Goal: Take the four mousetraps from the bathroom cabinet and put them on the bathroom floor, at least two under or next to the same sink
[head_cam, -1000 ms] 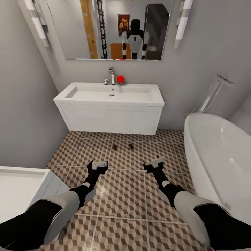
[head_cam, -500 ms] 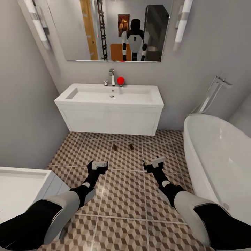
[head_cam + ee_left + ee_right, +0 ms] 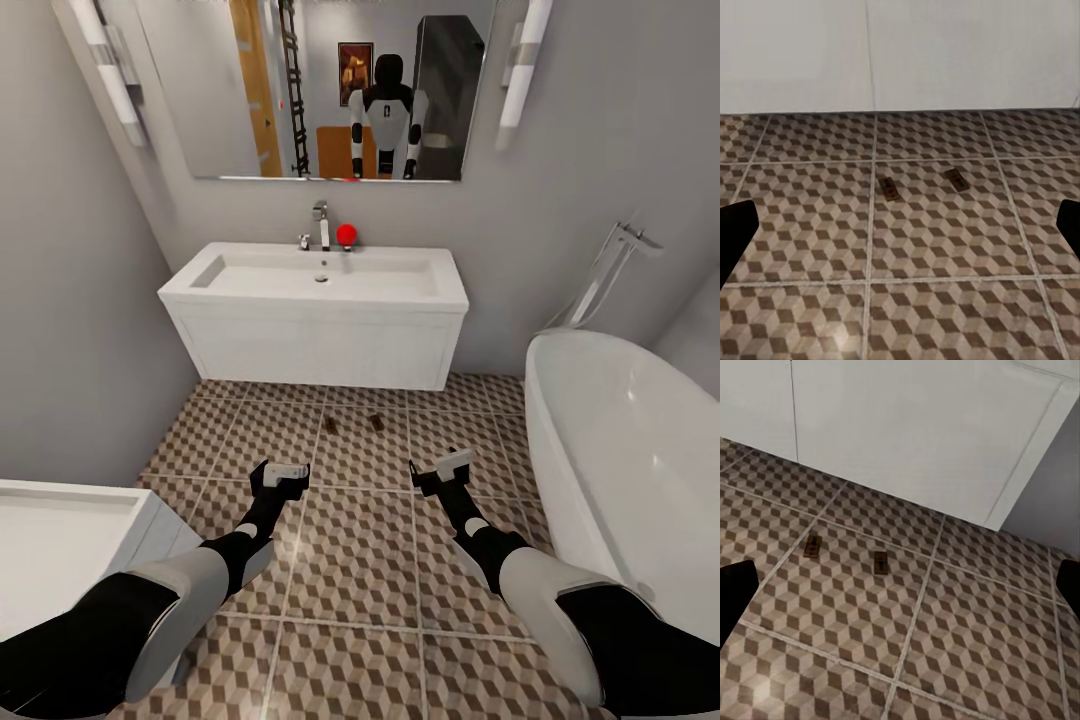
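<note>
Mousetraps, two: one [image 3: 329,423] and its neighbour [image 3: 376,421] lay flat on the bathroom floor [image 3: 350,560], side by side just before the bathroom sink [image 3: 315,310], presumably set there to meet the sink condition. Left tool [image 3: 285,472] and right tool [image 3: 445,466] hovered above the tiles, jaws spread, empty.

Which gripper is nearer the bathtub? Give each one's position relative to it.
Right. The right gripper hangs over the tiles just beside the bathtub; the left gripper sits farther off, across the floor.
</note>
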Controlling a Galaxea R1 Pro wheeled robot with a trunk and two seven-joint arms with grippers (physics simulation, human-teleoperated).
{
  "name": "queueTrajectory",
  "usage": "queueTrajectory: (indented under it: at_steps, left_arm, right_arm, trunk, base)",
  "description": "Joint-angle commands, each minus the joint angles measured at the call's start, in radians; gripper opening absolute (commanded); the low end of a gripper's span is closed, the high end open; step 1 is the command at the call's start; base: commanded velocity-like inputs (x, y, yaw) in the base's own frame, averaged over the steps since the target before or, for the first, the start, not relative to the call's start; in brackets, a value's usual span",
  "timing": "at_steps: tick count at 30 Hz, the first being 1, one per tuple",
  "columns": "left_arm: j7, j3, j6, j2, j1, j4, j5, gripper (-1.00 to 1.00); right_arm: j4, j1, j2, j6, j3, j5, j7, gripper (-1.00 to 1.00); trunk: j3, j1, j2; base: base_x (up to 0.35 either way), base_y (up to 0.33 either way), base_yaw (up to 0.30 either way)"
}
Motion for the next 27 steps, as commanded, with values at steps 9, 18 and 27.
queueTrajectory:
  at_steps: [9,18,27]
  left_arm:
    - [0.004,-0.009,-0.006,-0.001,-0.002,0.005,0.006,1.0]
    - [0.004,-0.009,-0.006,-0.001,-0.001,0.005,0.006,1.0]
    - [0.004,-0.009,-0.006,-0.001,-0.001,0.005,0.006,1.0]
  right_arm:
    - [0.001,-0.001,0.0,-0.001,0.008,0.005,-0.01,1.0]
    - [0.001,-0.001,0.0,-0.001,0.007,0.006,-0.01,1.0]
    - [0.001,-0.001,0.0,-0.001,0.008,0.005,-0.01,1.0]
  trunk:
    - [0.027,-0.034,0.062]
    - [0.055,-0.069,0.125]
    - [0.084,-0.103,0.188]
  base:
    - [0.0,0.0,0.0]
    - [0.0,0.0,0.0]
    - [0.0,0.0,0.0]
